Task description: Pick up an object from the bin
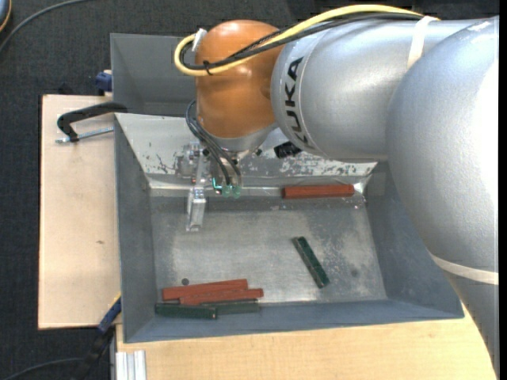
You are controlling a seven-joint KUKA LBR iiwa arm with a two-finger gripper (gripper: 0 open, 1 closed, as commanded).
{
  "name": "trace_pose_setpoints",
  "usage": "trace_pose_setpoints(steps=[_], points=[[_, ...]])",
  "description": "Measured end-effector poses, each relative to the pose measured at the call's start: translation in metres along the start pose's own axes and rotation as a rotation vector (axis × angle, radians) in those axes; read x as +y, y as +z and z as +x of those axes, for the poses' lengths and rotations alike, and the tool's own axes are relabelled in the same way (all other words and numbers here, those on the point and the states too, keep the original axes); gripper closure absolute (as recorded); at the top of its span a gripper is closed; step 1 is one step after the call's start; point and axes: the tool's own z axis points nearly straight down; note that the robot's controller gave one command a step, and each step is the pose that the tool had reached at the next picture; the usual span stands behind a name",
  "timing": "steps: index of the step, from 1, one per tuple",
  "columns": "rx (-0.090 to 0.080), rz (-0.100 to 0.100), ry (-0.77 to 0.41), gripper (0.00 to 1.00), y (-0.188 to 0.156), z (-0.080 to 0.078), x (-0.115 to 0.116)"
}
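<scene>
The gripper (195, 212) hangs low in the upper left of the bin (131, 244); its opening cannot be told. Nearest, a red bar (318, 191) lies to its right by the back wall, and a green bar (310, 261) lies lower right.

Red bar (318, 191) flat against far wall, green bar (310, 261) askew mid-floor, red-green heap (212, 295) along near wall

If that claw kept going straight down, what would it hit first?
Probably the bare bin floor: the gripper points down over the back left corner, with no stick beneath. The nearest red-brown stick lies aside along the back wall. Depth is hard to judge.
</scene>
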Motion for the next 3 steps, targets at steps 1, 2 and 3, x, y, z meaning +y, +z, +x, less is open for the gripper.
trace_pose_setpoints(steps=[1,2,3], points=[[-0.001,0.002,0.300,0.00,0.108,0.007,-0.049],[-0.016,0.004,-0.123,0.00,0.019,-0.001,-0.225],[-0.009,-0.002,0.120,0.00,0.105,0.013,-0.231]])
